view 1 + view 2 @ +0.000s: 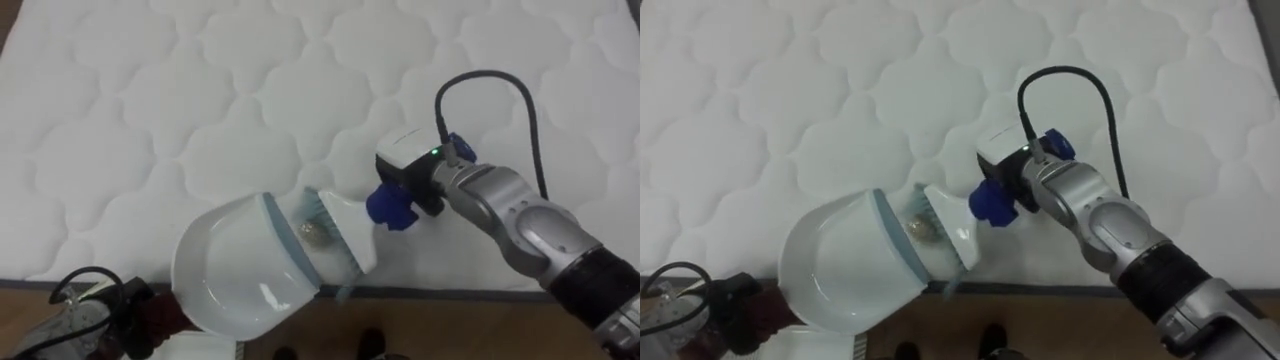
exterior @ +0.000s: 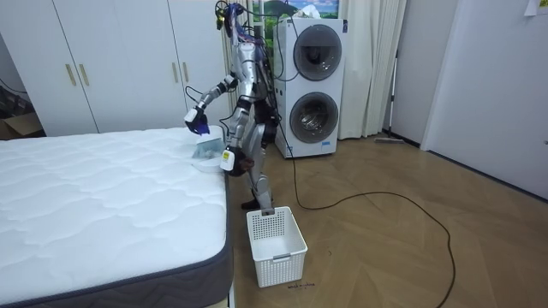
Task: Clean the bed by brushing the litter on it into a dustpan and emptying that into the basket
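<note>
I stand at the side of the white quilted mattress [image 1: 200, 100]. A white dustpan [image 1: 235, 270] with a pale blue lip lies tilted at the mattress edge, its mouth facing the bed. My left hand [image 1: 150, 315] is shut on its handle at the lower left. My right hand [image 1: 392, 205], with blue fingers, is shut on a white brush [image 1: 350, 235]. The brush head stands against the dustpan's mouth. A small crumpled greyish scrap [image 1: 315, 232] lies between the brush and the dustpan lip. In the room view the right hand [image 2: 197, 120] reaches over the bed [image 2: 103, 197].
A white plastic basket [image 2: 276, 244] stands on the wooden floor beside the bed, near my feet. Two stacked washing machines [image 2: 317, 85] are behind me and white wardrobes [image 2: 111, 68] line the far wall. A dark border runs along the mattress edge [image 1: 450, 292].
</note>
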{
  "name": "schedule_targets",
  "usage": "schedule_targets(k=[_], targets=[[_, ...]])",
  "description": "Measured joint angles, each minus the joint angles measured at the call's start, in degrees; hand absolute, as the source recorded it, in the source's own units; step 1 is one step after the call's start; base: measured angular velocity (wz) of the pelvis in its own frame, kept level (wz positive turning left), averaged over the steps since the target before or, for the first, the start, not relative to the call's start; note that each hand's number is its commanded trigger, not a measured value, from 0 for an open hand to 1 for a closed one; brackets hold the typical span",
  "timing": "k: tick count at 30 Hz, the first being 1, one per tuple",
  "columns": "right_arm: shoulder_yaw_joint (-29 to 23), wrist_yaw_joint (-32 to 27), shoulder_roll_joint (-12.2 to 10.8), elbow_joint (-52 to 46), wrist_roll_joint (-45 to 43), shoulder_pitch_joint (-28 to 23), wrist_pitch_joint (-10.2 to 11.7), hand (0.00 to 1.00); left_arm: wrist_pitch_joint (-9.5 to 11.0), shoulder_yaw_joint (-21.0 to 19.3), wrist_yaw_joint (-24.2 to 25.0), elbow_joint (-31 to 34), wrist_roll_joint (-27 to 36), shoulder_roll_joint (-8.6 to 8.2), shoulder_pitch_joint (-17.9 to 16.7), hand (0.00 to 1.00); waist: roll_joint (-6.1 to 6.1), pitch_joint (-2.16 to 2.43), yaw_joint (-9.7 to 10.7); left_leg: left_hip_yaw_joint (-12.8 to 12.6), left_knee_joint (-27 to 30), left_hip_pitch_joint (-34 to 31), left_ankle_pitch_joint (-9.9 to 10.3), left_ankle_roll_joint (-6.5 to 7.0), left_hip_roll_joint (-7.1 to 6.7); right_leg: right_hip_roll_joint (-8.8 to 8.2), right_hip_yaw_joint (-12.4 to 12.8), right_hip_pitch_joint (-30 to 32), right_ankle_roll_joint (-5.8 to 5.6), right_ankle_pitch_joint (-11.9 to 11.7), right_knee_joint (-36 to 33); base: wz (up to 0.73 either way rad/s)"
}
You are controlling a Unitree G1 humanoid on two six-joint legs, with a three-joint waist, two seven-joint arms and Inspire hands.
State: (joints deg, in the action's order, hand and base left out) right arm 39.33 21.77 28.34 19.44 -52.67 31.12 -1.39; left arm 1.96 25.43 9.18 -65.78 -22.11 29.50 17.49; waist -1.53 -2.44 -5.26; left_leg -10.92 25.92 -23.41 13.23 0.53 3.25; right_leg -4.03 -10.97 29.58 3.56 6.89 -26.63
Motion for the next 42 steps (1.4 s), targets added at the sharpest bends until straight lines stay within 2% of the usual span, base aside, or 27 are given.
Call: schedule_targets(k=[5, 12, 16, 21, 28, 34, 36, 40, 42], targets=[[-0.7, 0.2, -0.6, 2.1, 7.8, -0.2, 0.0, 1.0, 0.1, -0.2, 0.0, 0.5, -0.1, -0.02, 0.0, 1.0, 0.01, -0.01, 0.0, -0.1, 0.0, -0.4, 0.0, 0.0, -0.03, -0.44, -0.2, 0.4, 0.0, 0.0, -0.1, 0.01], [-2.7, 3.1, -4.7, 2.0, 22.8, -1.2, 0.9, 1.0, 0.2, -0.5, 0.0, 0.6, -0.1, -0.75, 0.0, 1.0, 1.02, 0.02, 0.1, 0.1, 0.6, -1.2, 0.0, 0.03, -0.1, -0.83, -0.7, 0.9, 0.05, 0.2, -0.6, 0.03], [-2.9, 3.9, -6.4, 2.0, 28.4, -1.2, 1.9, 1.0, 0.5, -0.5, 0.4, 0.6, -0.2, -0.99, 0.0, 1.0, 1.05, 0.01, 0.1, 0.1, 0.6, -1.2, 0.0, 0.06, -0.43, -1.22, -0.3, 1.3, 0.01, 0.8, -1.6, 0.02], [-3.5, 4.6, -6.2, 2.0, 35.1, -1.2, 3.1, 1.0, 0.9, -0.7, 0.5, 0.8, -0.6, -1.09, 0.0, 1.0, 1.04, 0.01, 0.2, 0.3, 0.8, -1.1, -0.1, 0.18, -0.85, -1.88, -0.7, 1.3, -0.02, 1.3, -2.5, 0.04], [-4.4, 4.2, -6.0, 2.4, 37.1, -1.4, 4.1, 1.0, 1.1, -0.8, 0.5, 0.8, -1.0, -1.09, 0.0, 1.0, 1.03, 0.0, 0.3, 0.3, 0.8, -1.2, -0.1, 0.2, -0.9, -1.96, -0.7, 1.4, -0.07, 1.3, -2.5, 0.0], [-6.2, 1.6, -5.6, 3.0, 37.1, -1.4, 5.0, 1.0, 1.3, -1.5, 0.1, 1.3, -1.1, -1.11, -0.4, 1.0, 1.01, 0.0, 0.4, 0.4, 0.7, -1.3, -0.1, 0.2, -0.93, -1.96, -0.6, 1.4, -0.13, 1.5, -2.4, 0.01], [-8.9, -1.3, -5.6, 5.1, 38.0, -2.4, 6.5, 1.0, 1.4, -2.9, 0.0, 2.4, -1.3, -1.13, -0.7, 1.0, 1.01, 0.0, 0.7, 0.9, 0.6, -1.1, -0.1, 0.2, -0.94, -1.97, -1.0, 0.9, -0.17, 1.5, -2.0, 0.1], [-13.9, -6.1, -5.5, 9.1, 43.5, -5.0, 7.1, 1.0, 1.8, -5.3, -1.4, 3.4, -0.8, -2.13, -1.2, 1.0, 0.96, 0.01, 1.2, 1.7, 0.0, -0.2, -0.2, 0.38, -1.12, -2.4, -1.5, -0.2, -0.54, 1.7, -1.9, 0.11], [-16.8, -9.8, -5.6, 11.0, 45.6, -6.2, 7.4, 1.0, 1.8, -6.2, -2.3, 5.2, -0.8, -2.4, -1.5, 1.0, 0.87, 0.03, 2.6, 2.1, -0.5, 0.0, -0.3, 0.55, -1.87, -2.75, -1.8, -0.5, -0.84, 1.9, -1.8, 0.12]])
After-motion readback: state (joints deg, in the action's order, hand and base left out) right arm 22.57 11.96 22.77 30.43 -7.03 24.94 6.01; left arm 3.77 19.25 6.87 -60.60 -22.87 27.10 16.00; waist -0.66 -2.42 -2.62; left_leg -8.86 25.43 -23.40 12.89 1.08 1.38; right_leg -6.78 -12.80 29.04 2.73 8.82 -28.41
